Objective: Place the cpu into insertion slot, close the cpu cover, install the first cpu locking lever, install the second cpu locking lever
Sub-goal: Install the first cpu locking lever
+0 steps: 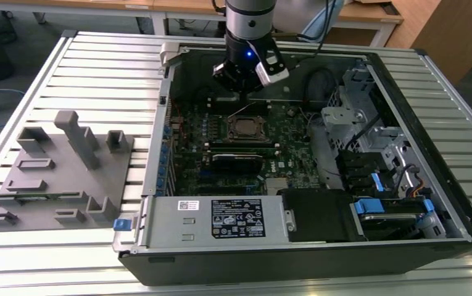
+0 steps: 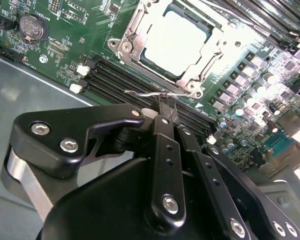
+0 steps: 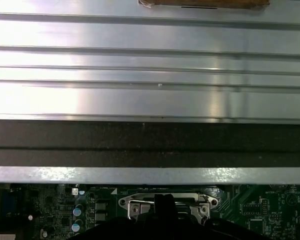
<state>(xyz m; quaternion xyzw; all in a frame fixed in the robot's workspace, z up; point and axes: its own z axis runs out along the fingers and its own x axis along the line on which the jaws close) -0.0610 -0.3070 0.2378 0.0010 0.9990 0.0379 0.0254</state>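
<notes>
A: Where is the cpu (image 2: 177, 37)?
B: On the motherboard (image 2: 65, 65), under the cpu cover (image 2: 126, 47), which lies flat. The gripper (image 2: 165, 106) is closed and pinches the thin locking lever (image 2: 142, 93) beside it.
A: The risk?
B: I think the wire can slip out and spring back.

Exterior view: high, angled down, mid-distance — whole open computer case (image 1: 318, 265) on slatted table (image 1: 104, 68). Second wrist view: close, past gripper (image 2: 164, 106) onto motherboard (image 2: 65, 60). First wrist view: outward over case wall, table slats. Shared — cpu socket (image 1: 247, 127).
</notes>
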